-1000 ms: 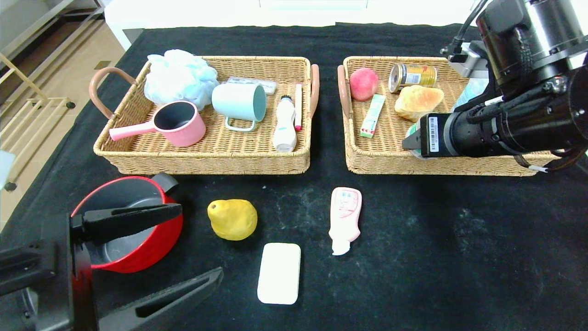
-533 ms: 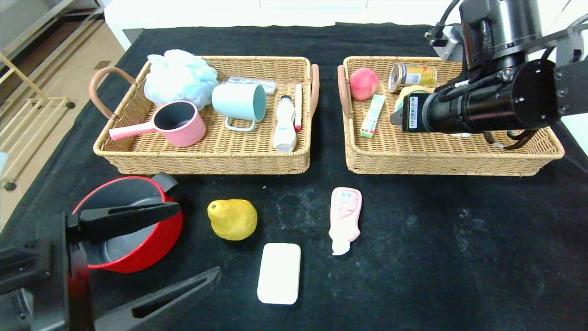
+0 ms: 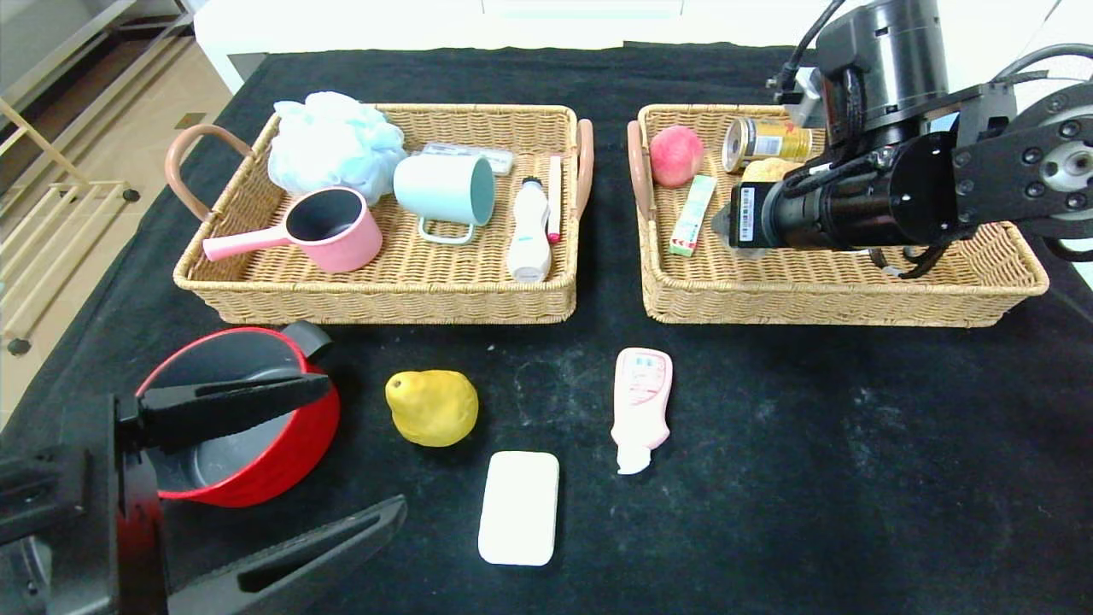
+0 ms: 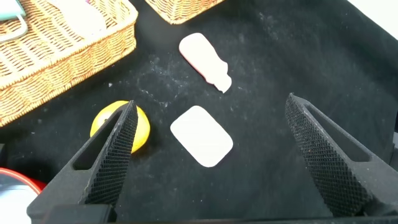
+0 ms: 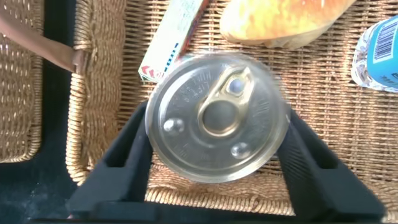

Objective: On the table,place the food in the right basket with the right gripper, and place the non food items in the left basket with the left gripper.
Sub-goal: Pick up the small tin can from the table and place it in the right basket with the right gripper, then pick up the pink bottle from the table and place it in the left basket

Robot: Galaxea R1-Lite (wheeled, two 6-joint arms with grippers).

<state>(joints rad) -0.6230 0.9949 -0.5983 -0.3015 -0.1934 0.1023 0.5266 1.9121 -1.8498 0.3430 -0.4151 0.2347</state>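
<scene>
The right hand (image 5: 217, 134) holds a can (image 5: 216, 116) between its fingers over the right basket (image 3: 820, 299), releasing comes next. The left hand (image 4: 211, 149) hovers open, near left.

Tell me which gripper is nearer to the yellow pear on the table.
Left. The left gripper hovers open just beside the yellow pear, over the red pot. The right gripper is far off above the right basket, around a can.
</scene>
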